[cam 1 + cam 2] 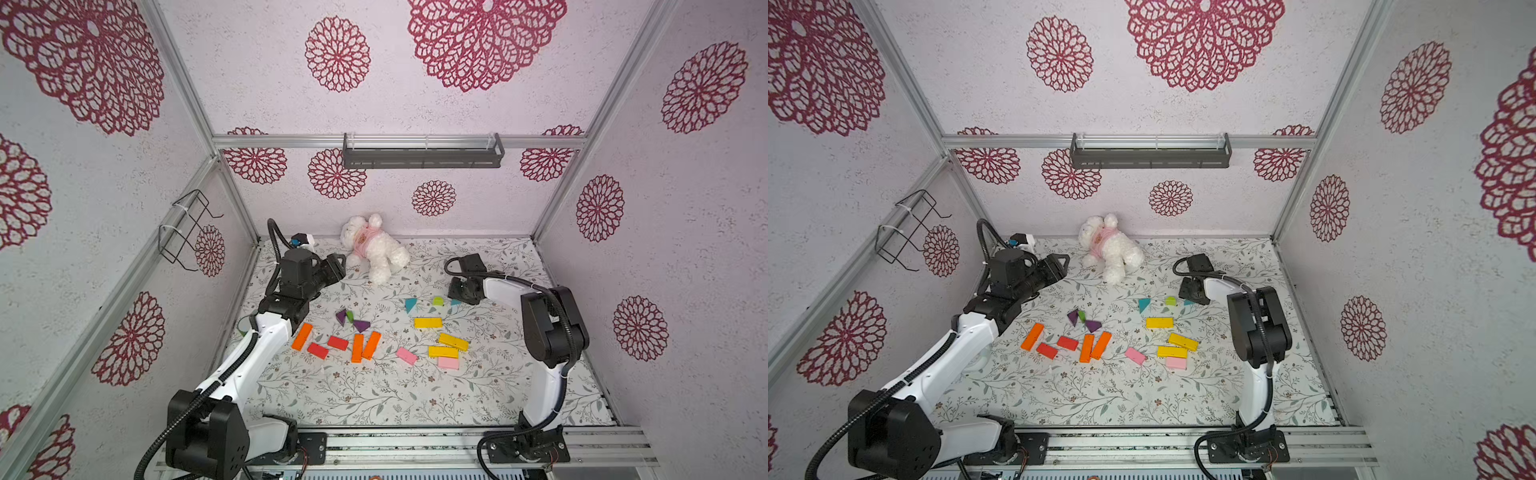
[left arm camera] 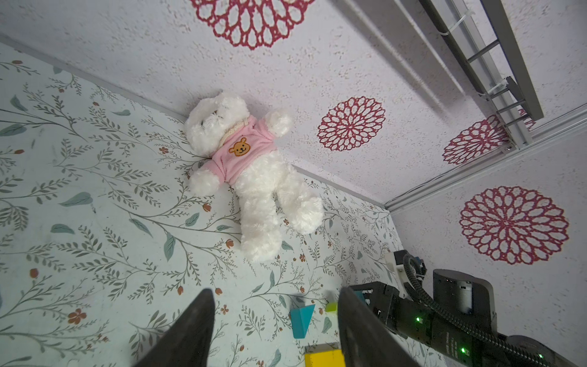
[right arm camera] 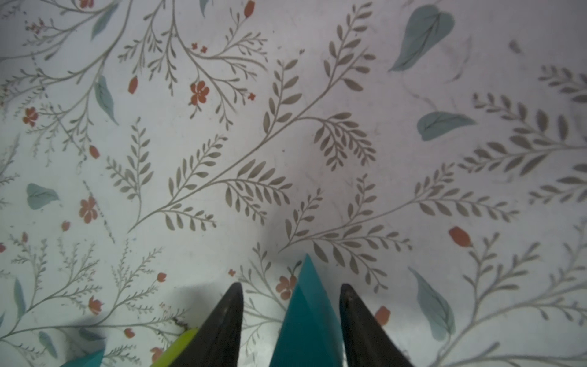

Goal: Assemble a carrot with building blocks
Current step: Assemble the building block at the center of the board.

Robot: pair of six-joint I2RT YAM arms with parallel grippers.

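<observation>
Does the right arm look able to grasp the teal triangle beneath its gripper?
Probably yes: the right gripper is open, a finger on each side of the teal triangle, nothing else between.

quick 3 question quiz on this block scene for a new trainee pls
1. Multiple choice: how many orange bars lie on the table? A two, B three, C five.
2. True or false: the left gripper has its jaws pressed together.
3. Fill in: between the fingertips of the right gripper sits a ____ triangle.
Key: 1 B. 2 false, the jaws stand apart with nothing between them. 3 teal.
</observation>
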